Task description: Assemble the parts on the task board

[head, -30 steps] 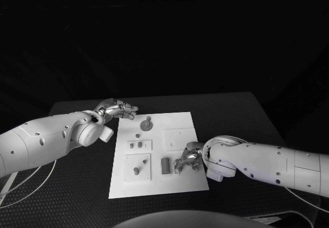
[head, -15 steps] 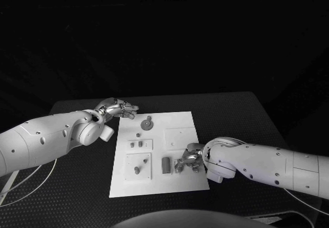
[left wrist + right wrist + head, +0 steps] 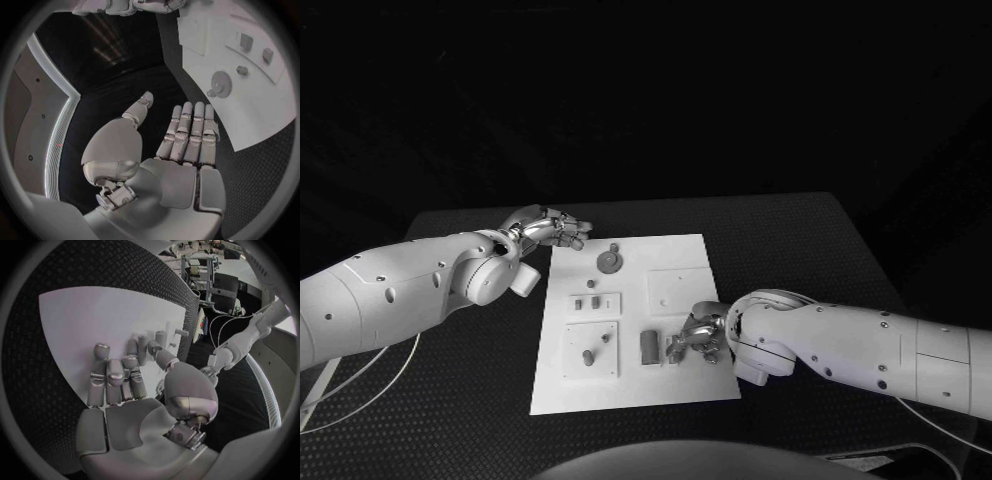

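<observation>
Left hand: my left hand hovers off the far left corner of the task board, over the black table; my fingers lie straight, thumb apart, holding nothing.
Right hand: my right hand is down on the board's near right part; whether it grips a piece, I cannot tell.
Parts: a round disc lies at the far end, small pegs mid-left, an upright block just beside my right hand.

Black, textured table with the white task board flat at its middle.
</observation>
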You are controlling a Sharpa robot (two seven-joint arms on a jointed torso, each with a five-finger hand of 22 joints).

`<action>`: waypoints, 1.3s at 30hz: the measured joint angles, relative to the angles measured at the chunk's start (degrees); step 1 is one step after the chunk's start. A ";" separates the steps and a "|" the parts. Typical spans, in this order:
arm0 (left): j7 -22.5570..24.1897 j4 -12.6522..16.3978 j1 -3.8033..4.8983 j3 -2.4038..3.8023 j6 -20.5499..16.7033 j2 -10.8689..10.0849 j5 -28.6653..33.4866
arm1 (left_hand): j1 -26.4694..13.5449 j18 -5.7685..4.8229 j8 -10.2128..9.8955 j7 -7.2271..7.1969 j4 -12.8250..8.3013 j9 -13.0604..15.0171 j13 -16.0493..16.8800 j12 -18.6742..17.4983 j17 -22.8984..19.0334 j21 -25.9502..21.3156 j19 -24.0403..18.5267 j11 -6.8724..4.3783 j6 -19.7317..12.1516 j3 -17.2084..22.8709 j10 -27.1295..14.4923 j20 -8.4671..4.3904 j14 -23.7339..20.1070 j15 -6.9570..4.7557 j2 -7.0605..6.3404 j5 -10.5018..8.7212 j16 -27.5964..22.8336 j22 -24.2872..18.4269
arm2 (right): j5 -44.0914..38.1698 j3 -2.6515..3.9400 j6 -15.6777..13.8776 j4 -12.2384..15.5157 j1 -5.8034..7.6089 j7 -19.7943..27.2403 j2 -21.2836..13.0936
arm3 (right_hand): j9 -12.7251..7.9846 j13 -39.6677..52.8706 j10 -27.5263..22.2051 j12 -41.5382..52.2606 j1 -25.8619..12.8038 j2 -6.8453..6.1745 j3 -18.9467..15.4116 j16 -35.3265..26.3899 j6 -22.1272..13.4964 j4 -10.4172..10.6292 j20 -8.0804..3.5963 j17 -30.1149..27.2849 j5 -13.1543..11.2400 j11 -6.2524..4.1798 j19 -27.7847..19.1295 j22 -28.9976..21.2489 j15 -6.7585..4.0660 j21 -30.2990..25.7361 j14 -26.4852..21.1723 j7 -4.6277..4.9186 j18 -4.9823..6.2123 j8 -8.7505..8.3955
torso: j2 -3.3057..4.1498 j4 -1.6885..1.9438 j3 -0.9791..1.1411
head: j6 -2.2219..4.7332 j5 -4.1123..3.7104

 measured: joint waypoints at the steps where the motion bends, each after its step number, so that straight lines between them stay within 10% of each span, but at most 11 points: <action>1: 0.00 0.00 0.00 0.00 0.00 0.00 0.00 | 0.00 0.00 0.00 0.00 0.00 0.00 0.00 0.00 0.00 0.00 0.00 0.00 0.00 0.00 0.00 0.00 0.00 0.00 0.00 0.00 0.00 0.00 | 0.00 0.00 -0.01 0.00 0.00 0.04 0.00 | 0.00 0.00 0.00 0.00 0.00 0.00 0.00 0.00 -0.01 0.00 0.00 0.00 0.00 0.00 0.00 0.00 -0.07 0.00 -0.08 0.00 -0.01 -0.05 | -0.01 0.00 -0.01 | 0.00 0.03; 39: -0.08 -0.15 0.00 0.00 0.02 0.05 -0.02 | 0.00 0.00 0.00 0.00 0.00 -0.04 -0.02 0.00 0.03 0.00 0.00 0.00 0.00 0.00 0.00 0.00 0.00 0.00 0.00 0.00 0.00 0.00 | -5.07 -0.07 -1.24 1.76 -0.07 1.47 -0.41 | -0.48 0.89 -0.93 -0.23 -1.87 -4.76 1.22 -0.21 -1.34 4.09 0.40 0.00 0.00 0.52 -0.42 0.00 0.56 -0.51 -0.70 0.92 -0.51 -0.56 | -0.03 -0.02 0.01 | -0.46 0.77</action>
